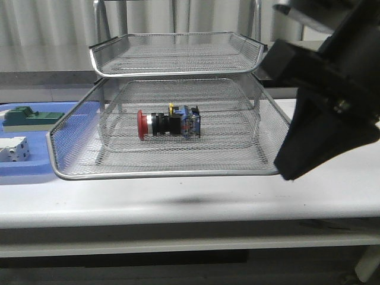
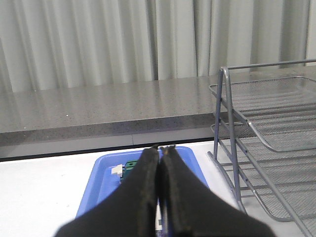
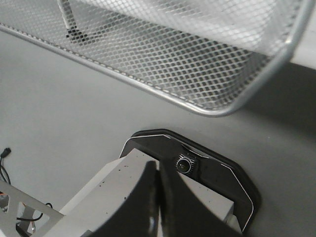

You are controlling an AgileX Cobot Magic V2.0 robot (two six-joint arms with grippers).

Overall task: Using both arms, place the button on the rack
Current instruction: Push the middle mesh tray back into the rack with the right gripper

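The button point(image 1: 169, 124) lies on its side in the rack's point(image 1: 178, 59) pulled-out lower mesh tray point(image 1: 166, 172), red head to the left and blue-yellow block to the right. No gripper touches it. My right arm point(image 1: 332, 101) looms close to the camera at the right, beside the tray's right front corner. My right gripper point(image 3: 159, 167) is shut and empty, beside that tray's mesh corner point(image 3: 232, 103). My left gripper point(image 2: 162, 148) is shut and empty, held up in front of the blue tray point(image 2: 106, 173), left of the rack's legs point(image 2: 222, 123). The left arm does not show in the front view.
A flat blue tray point(image 1: 35, 169) at the left holds a green block point(image 1: 29, 117) and a white block point(image 1: 15, 148). The green block also shows in the left wrist view point(image 2: 129, 168). A grey counter and curtain stand behind. A camera mount point(image 3: 197, 165) lies below the right gripper.
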